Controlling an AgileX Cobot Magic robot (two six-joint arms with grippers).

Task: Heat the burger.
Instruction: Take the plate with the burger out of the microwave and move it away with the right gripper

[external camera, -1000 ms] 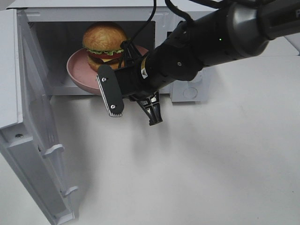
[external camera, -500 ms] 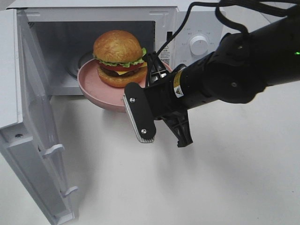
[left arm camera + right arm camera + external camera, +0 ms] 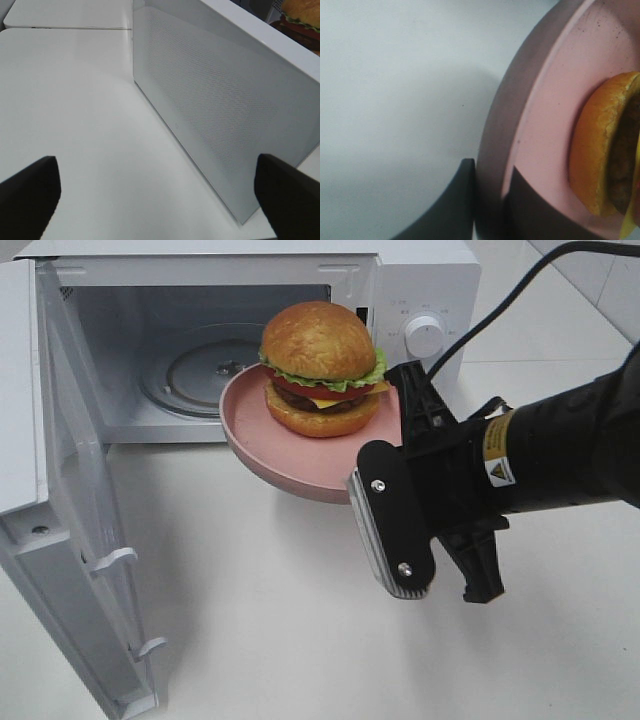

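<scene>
The burger (image 3: pixel 320 365) sits upright on a round pink plate (image 3: pixel 262 435), with its golden bun, lettuce, tomato and cheese showing. Both hang in the air just in front of the open microwave (image 3: pixel 425 285), outside its cavity. My right gripper (image 3: pixel 402 425) is shut on the plate's right rim. In the right wrist view the two dark fingers of the right gripper (image 3: pixel 490 205) pinch the plate (image 3: pixel 545 115) edge, with the burger (image 3: pixel 600 155) beside them. My left gripper (image 3: pixel 160 195) stands open, out beyond the microwave door (image 3: pixel 215 110). A corner of the burger (image 3: pixel 302 15) peeks over it.
The microwave door (image 3: pixel 70 490) is swung wide open toward the front left. Inside the cavity lies a bare glass turntable (image 3: pixel 190 365). A control knob (image 3: pixel 424 336) is on the right panel. The white tabletop (image 3: pixel 260 620) stretches out in front.
My right gripper has drawn the plate and burger out of the microwave cavity, rightward and toward the front. The left gripper has not moved.
</scene>
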